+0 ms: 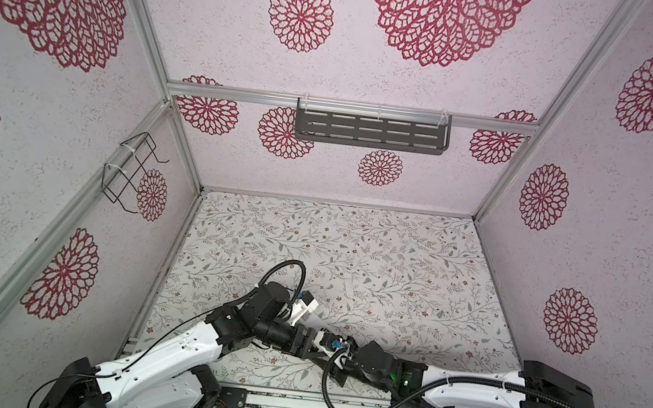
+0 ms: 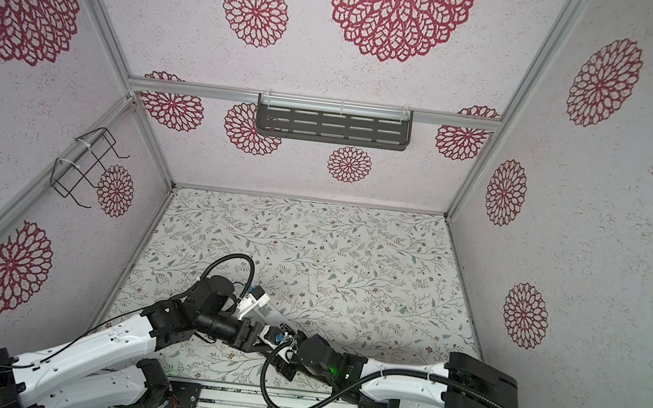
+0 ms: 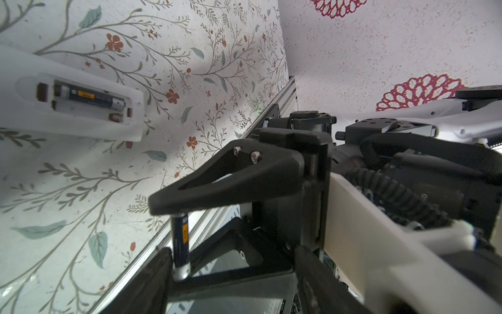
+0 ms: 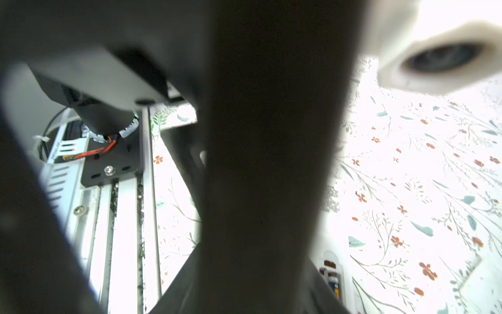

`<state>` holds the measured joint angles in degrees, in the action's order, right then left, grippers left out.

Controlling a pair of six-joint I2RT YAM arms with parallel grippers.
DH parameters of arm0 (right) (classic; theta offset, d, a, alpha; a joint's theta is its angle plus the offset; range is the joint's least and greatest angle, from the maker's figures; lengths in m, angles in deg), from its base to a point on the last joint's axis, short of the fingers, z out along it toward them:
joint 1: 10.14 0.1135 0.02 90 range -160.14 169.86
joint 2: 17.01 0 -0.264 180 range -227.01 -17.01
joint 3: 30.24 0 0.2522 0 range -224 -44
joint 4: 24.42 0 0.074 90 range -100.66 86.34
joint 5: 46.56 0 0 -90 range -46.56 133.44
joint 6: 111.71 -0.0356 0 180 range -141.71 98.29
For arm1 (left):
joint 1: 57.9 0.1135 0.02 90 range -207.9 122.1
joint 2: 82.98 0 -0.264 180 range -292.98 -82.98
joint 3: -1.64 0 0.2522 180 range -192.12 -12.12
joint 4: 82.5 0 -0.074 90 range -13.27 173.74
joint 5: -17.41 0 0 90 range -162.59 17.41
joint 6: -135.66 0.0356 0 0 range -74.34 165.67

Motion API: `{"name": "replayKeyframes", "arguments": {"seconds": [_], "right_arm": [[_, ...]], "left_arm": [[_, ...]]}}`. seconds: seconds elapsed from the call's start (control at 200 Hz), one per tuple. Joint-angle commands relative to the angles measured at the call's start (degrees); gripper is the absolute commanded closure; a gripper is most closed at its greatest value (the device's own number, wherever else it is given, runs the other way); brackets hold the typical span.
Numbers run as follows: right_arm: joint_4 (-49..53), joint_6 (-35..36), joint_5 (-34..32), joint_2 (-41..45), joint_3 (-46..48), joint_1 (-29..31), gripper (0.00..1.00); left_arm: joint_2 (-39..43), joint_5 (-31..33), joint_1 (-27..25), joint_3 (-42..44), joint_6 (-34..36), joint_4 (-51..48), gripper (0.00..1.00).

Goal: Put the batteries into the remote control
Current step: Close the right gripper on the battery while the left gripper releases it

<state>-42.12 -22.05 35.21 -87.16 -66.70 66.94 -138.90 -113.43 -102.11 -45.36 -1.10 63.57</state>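
Well, in both top views my left gripper hovers just beside the slim white plastic remote control, its fingers hidden, so I cannot tell its spread. Left wrist view: my right gripper is clamped end to end on a slim dark silver-tipped loose battery. The battery bay holds one seated battery, with the neighbouring slot vacant — I'd enter tilted, spring end first. Right wrist view: blurred — probably that bay.
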Motion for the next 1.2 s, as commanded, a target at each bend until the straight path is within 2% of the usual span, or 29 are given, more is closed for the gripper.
{"name": "replayKeyframes", "arguments": {"seconds": [0.0, 0.105, 0.235, 0.446, 0.551, 0.701, 0.791, 1.012, 1.197], "right_arm": [[1.55, -2.37, -1.81, 0.64, -0.57, 0.28, 0.61], [2.13, -3.81, -2.3, 1.94, 0.27, 0.27, 0.61], [7.97, -9.28, -2.26, 2.52, -1.09, 0.27, 0.61], [15.16, -27.97, -6.81, 3.35, -1.45, 3.87, 0.61], [23.8, -36.41, -8.84, 3.17, -4.38, 5.9, 0.61], [38.93, -55.88, -8.25, 1.15, -7.82, 7.33, 0.62], [45.22, -62.85, -8.37, 0.22, -9.5, 8.26, 0.62], [54.32, -71.19, -6.44, -5.66, -14.36, 6.37, 0.6], [50.85, -71.39, -1.76, -12.06, -15.95, 5.35, 0.59]], "left_arm": [[1.1, -0.73, 1.18, 0.23, 0.53, 1.14, 0.26], [1.17, -0.33, 1.91, -0.02, 0.9, 0.48, 0.26], [2.7, 5.25, 3.7, -1.75, 3.36, -4.37, 0.26], [9.05, 19.84, 5.91, -3.68, 6.15, -10.29, 0.23], [11.3, 25.89, 6.24, -3.78, 7.13, -11.7, 0.22], [13.76, 29.84, 6.19, -3.24, 8.4, -11.35, 0.19], [14.58, 30.57, 6.24, -2.74, 9.13, -10.46, 0.19], [17.16, 30.25, 6.24, -1.15, 9.49, -8.23, 0.19], [20.04, 30.34, 6.28, -0.25, 9.28, -7.35, 0.18]]}}
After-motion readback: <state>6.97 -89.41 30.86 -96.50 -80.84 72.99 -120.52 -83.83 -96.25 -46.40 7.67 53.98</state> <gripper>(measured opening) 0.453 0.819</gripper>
